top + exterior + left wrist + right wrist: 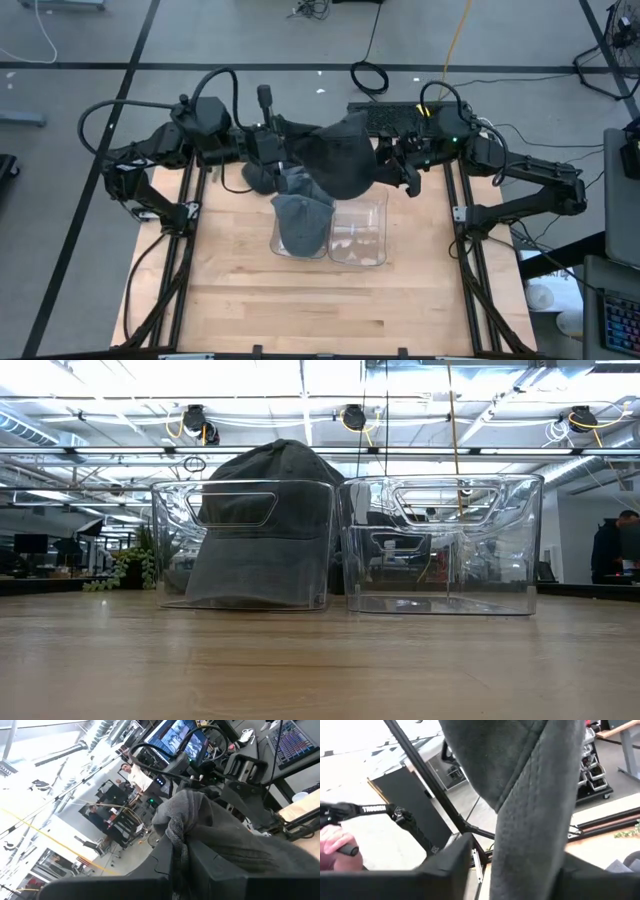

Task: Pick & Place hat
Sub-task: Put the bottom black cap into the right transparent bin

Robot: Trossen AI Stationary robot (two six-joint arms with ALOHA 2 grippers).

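1. High view first: we see a dark hat (345, 155) held up between both arms at the far edge of the wooden table (300, 300), just beyond two clear bins that stand side by side.
2. We judge it is being passed from the left gripper to the right.
3. Our left gripper (275, 150) is at the hat's left side. Its wrist view shows a bunched fold of fabric (175, 827) pinched tight between its fingers — clamped on the hat.
4. Our right gripper (405, 165) is at the hat's right side. Its wrist view shows a band of cloth (535, 810) passing between its two dark fingers, but they are still closing around it, not yet pressed on it.
5. The left bin (283, 246) already holds a grey hat (303, 220), which the low view shows sitting upright and rising above the rim (265, 525).
6. The right bin (378, 252) holds nothing we can see — so we take it as the likely place for the hat in the air.
7. The raised hat hangs slightly to the far side of the bins, not over the right bin, so by our reckoning the carry towards us is not yet done.
8. A person's hand (335, 847) shows in the room beyond, well apart from the grippers.
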